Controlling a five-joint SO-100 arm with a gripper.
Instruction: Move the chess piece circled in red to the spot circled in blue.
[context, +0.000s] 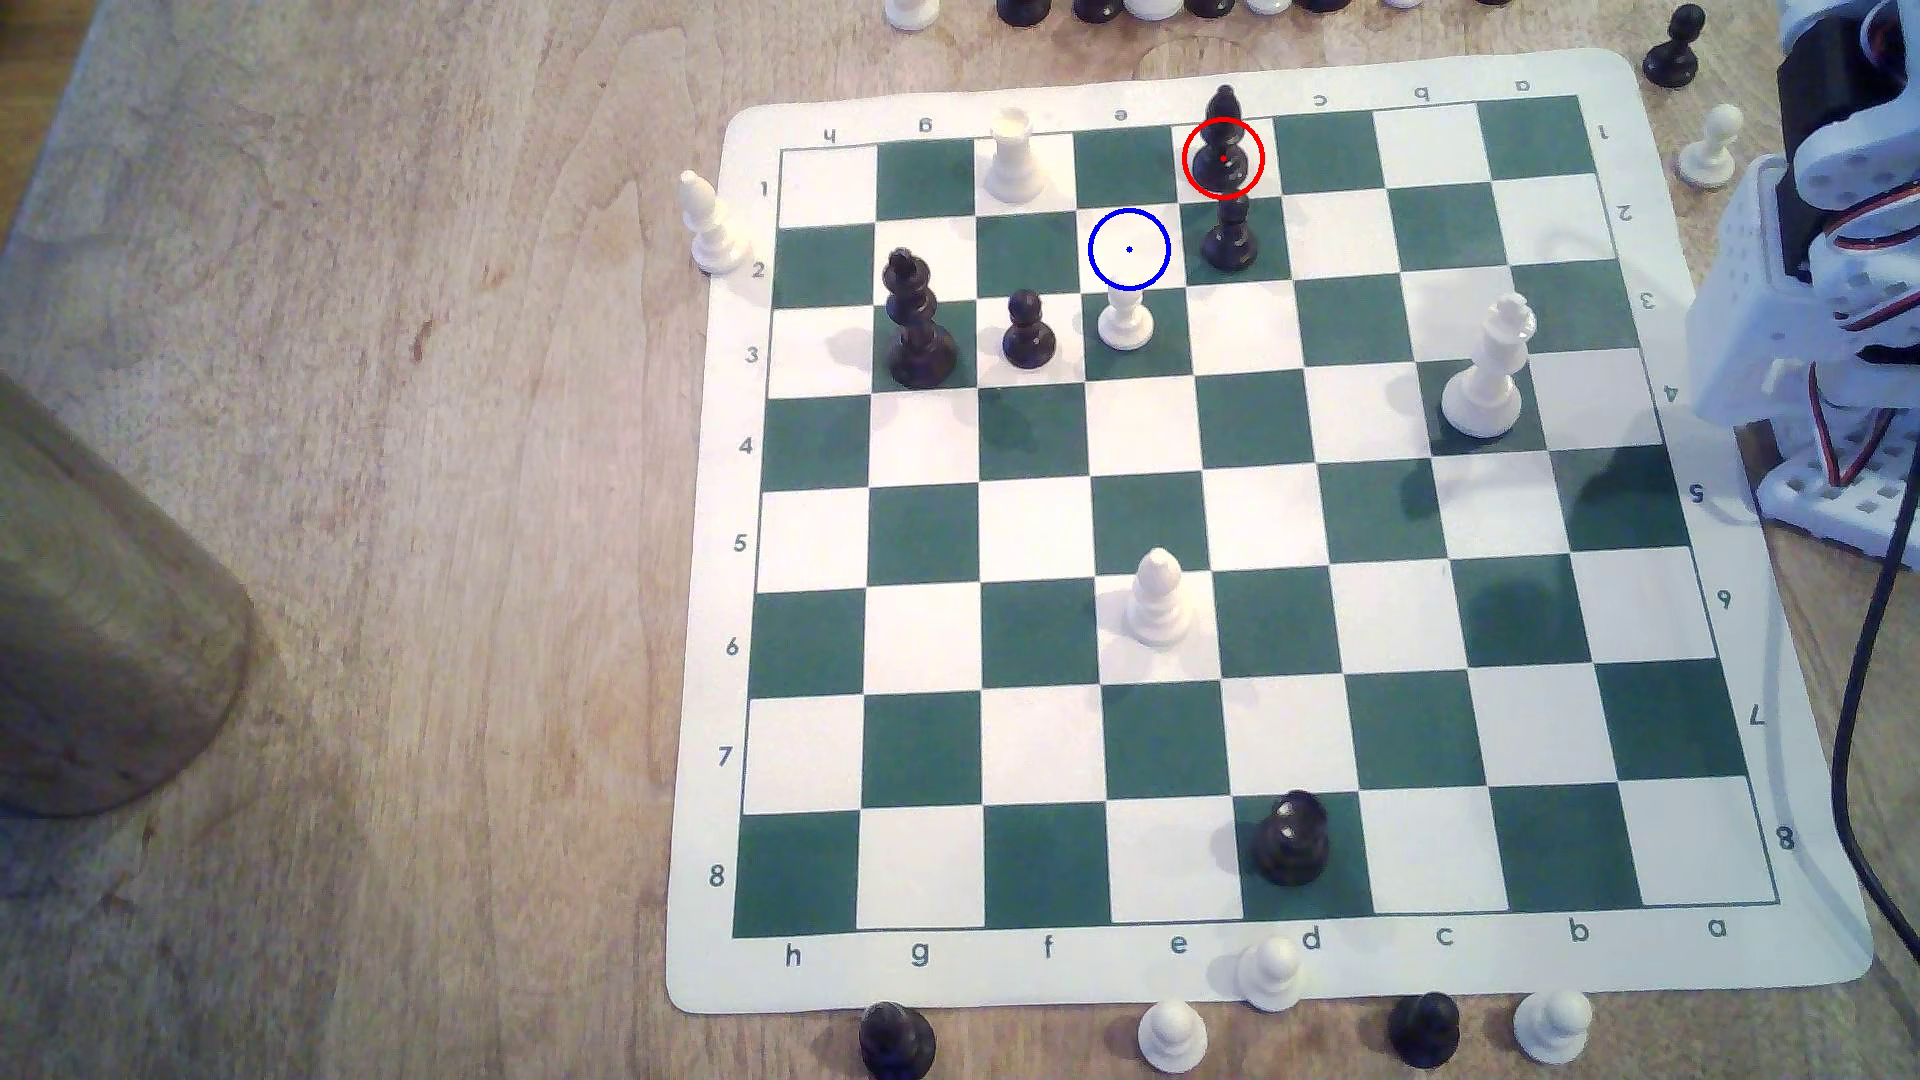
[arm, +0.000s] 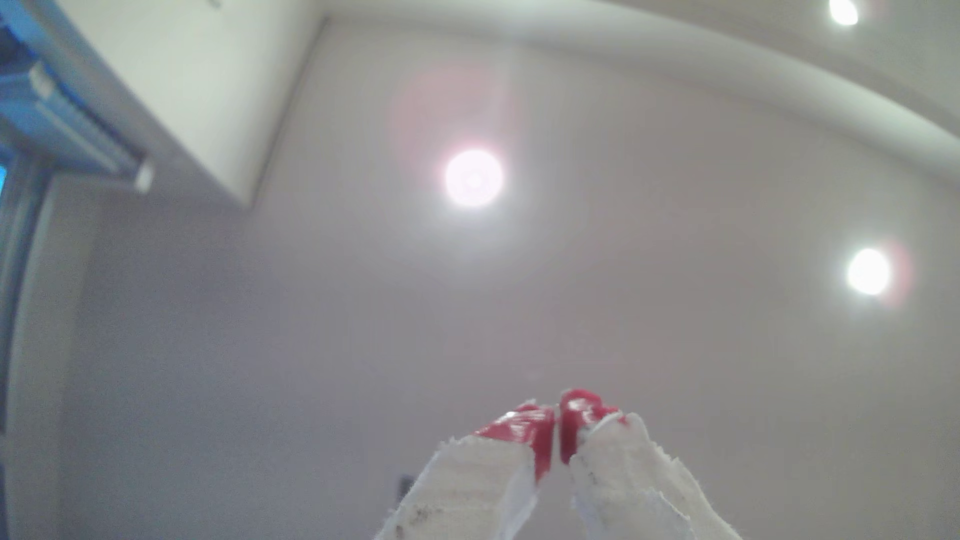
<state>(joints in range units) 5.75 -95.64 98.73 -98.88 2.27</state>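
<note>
Not started yet by my read: going left to right in the exterior view, the blue-ringed spot (context: 1129, 249) is bare, the black bishop (context: 1224, 145) stands upright in its red ring one square diagonally up-right, a black pawn (context: 1231, 237) just below it. My arm (context: 1839, 260) sits folded off the board's right edge, gripper (arm: 558, 431) aimed at the ceiling, red tips pressed together, empty. Next I need to swing over, open, drop on the bishop's head without clipping that pawn

White printed arm (context: 1813, 260), red-black wires, hand (arm: 558, 431) red-tipped, white-wrapped fingers (arm: 488, 483).
</note>
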